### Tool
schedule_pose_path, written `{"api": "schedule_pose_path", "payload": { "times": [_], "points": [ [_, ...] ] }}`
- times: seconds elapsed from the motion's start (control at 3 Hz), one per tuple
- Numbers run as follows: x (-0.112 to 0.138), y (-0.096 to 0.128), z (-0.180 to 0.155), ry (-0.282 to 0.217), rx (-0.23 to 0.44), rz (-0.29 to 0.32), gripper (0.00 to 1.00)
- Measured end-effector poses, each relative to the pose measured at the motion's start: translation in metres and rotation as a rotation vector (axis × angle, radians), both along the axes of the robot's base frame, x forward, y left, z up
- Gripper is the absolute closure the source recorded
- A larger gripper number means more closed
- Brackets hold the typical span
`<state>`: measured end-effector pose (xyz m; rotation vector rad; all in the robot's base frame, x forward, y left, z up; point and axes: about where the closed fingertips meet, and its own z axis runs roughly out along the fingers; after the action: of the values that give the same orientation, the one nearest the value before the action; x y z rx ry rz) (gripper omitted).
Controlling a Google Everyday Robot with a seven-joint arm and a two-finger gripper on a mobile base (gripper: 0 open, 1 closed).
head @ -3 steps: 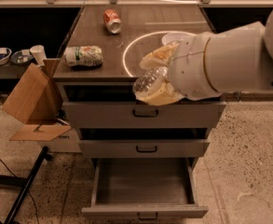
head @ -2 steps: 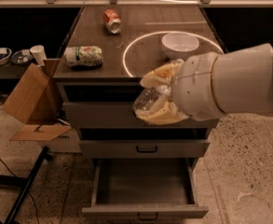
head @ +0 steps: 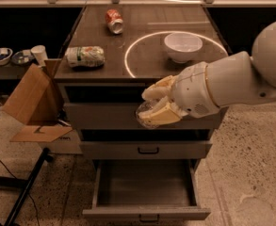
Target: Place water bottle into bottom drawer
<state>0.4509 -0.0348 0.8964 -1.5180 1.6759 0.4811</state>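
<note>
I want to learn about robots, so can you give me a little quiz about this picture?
1. True or false: the robot's pale two-finger hand, up in front of the top drawer, grips the small clear plastic water bottle.
2. Which grey metal drawer stands open? A top, B middle, C bottom drawer.
3. How many things lie on the brown cabinet top?
Key: 1 true. 2 C. 3 three: round white bowl, red-and-white can, white-and-green container.

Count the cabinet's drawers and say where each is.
3: top drawer, shut, behind the hand holding the water bottle; middle drawer, shut, below it; bottom drawer, pulled open, lowest.
</note>
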Motion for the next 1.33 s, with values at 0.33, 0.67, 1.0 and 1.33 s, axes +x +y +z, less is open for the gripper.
{"api": "schedule_pose_path", "payload": {
  "times": [0.33, 0.67, 1.0, 1.33],
  "points": [
    [0.017, 0.005, -0.025, 0.120, 0.015, 0.008, 1.00],
    [0.021, 0.007, -0.040, 0.228, 0.024, 0.001, 1.00],
    [0.023, 0.006, -0.045, 0.278, 0.024, -0.011, 1.00],
    [0.031, 0.004, -0.042, 0.284, 0.024, -0.029, 1.00]
  ]
}}
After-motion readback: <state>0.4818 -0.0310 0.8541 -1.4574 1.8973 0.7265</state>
